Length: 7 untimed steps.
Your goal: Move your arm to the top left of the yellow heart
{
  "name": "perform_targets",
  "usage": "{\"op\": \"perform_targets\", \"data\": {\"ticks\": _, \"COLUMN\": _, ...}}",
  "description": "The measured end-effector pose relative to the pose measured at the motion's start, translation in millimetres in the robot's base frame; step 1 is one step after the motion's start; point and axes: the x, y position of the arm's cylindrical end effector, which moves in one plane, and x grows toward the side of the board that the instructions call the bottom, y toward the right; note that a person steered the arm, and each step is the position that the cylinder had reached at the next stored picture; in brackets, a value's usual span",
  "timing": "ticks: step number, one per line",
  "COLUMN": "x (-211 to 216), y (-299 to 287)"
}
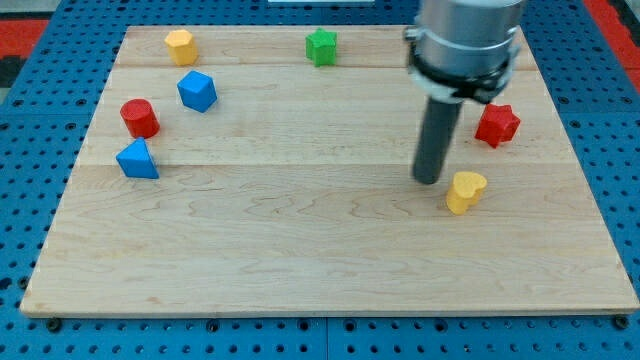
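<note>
A: Near the counter's (300,250) right side, my tip (429,180) sits just upper-left of the yellow heart (465,191), apart.
B: Risk?
A: Drift right/down bumps it, maybe twd the red star (497,124). No fingers, just a rod.

No readable text anywhere in my view.

I find no letters, numbers, labels or brand marks on the wooden board (330,270), on the blue pegboard (40,130) around it, or on any of the coloured blocks. The grey arm housing (470,35) above my rod also shows plain surfaces, with no sign or marking I can make out.
</note>
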Motion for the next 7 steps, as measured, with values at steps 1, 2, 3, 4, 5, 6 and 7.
{"op": "perform_targets", "data": {"ticks": 1, "x": 34, "y": 49}}
{"op": "perform_targets", "data": {"ticks": 2, "x": 66, "y": 65}}
{"op": "perform_targets", "data": {"ticks": 3, "x": 16, "y": 83}}
{"op": "perform_targets", "data": {"ticks": 4, "x": -7, "y": 41}}
{"op": "perform_targets", "data": {"ticks": 5, "x": -17, "y": 10}}
{"op": "perform_targets", "data": {"ticks": 6, "x": -15, "y": -17}}
{"op": "perform_targets", "data": {"ticks": 7, "x": -14, "y": -17}}
